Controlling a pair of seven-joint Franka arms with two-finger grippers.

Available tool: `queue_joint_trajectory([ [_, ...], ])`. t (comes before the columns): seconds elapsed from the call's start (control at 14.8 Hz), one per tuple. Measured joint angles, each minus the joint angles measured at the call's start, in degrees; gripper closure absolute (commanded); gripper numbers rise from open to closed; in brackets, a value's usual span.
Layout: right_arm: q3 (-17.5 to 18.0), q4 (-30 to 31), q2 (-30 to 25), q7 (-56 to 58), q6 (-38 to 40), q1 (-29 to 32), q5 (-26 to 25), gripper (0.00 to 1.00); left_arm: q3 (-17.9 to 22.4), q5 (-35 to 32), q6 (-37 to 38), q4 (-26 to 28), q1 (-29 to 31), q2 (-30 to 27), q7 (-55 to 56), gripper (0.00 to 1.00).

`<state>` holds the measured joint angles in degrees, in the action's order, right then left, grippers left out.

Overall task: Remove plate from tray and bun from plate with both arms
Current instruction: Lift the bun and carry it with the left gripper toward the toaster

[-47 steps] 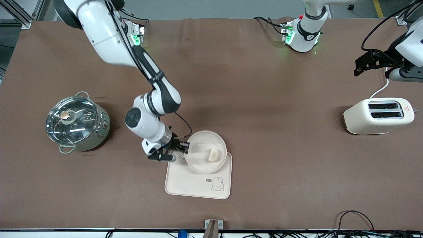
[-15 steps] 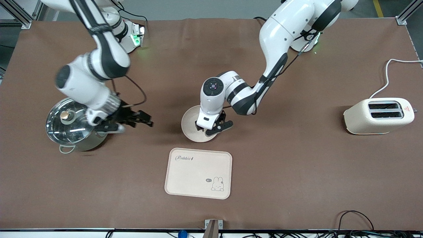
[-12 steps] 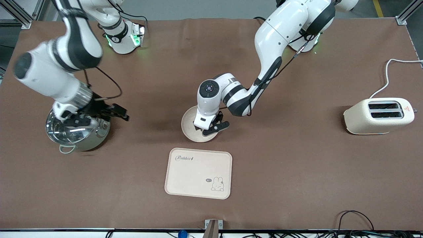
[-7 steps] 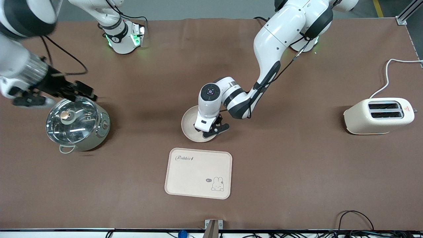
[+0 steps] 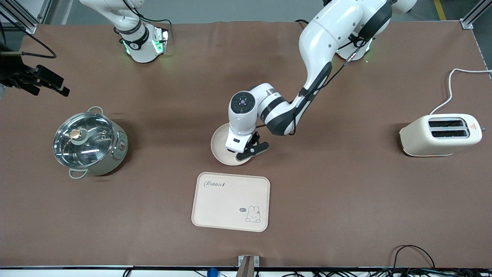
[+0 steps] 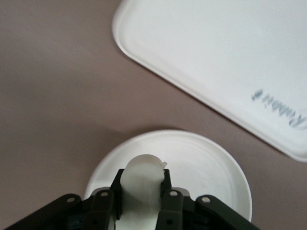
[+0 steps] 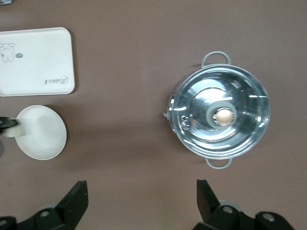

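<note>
Cream items: one plate (image 5: 221, 148), one bun (image 6: 141, 184) pinched in my left gripper (image 6: 142, 194) over it, one tray (image 5: 230, 202); my right gripper (image 7: 141, 201) spread wide, high near one pot (image 5: 89, 141).

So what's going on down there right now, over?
Left gripper shut on the bun, over the plate. Right gripper open, up past the pot, waiting. Plate on the table beside the tray. Nothing in the way.

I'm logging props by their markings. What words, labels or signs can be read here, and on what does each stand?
"Rabbit": script word on the tray, at its corner nearest the plate.
Rabbit drawing with a small dark speech bubble on the same tray; the bubble's text is too small to read.
Red triangle warning sign on the toaster; its symbol is too small to read.
</note>
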<state>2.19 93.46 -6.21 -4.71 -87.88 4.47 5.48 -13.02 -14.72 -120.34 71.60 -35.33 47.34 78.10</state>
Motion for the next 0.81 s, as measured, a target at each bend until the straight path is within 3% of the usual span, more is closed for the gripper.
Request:
queue_joint_trajectory([
  [0.14, -0.1, -0.8, 0.1, -0.2, 0.4, 0.0, -1.4, 0.0, 0.2, -0.6, 8.7, 1.0, 5.1, -5.1, -0.1, 0.66],
  [0.27, -0.3, -0.9, 0.3, -0.6, 0.5, 0.0, -2.0, 0.0, 0.3, -2.3, 11.9, 5.0, 12.4, -8.7, -0.7, 0.65],
  [0.41, -0.6, -1.0, 0.6, -0.6, 0.5, 0.2, -3.4, 0.0, 0.3, -4.2, 11.4, 9.6, 20.0, -9.4, -2.7, 0.65],
  [0.61, -0.9, -1.6, 0.6, -0.6, 0.5, 0.9, -8.3, 0.0, 0.2, -5.8, 4.7, 15.6, 27.4, -7.6, -4.8, 0.64],
  [0.68, -1.0, -1.8, 0.6, -0.5, 0.5, 1.5, -8.6, 0.0, 0.2, -6.9, 2.2, 17.2, 28.9, -6.7, -4.7, 0.58],
  [0.81, -1.1, -1.9, 0.8, -0.3, 0.5, 2.2, -8.6, 0.0, 0.1, -7.7, -1.7, 19.1, 31.1, -4.9, -4.7, 0.39],
])
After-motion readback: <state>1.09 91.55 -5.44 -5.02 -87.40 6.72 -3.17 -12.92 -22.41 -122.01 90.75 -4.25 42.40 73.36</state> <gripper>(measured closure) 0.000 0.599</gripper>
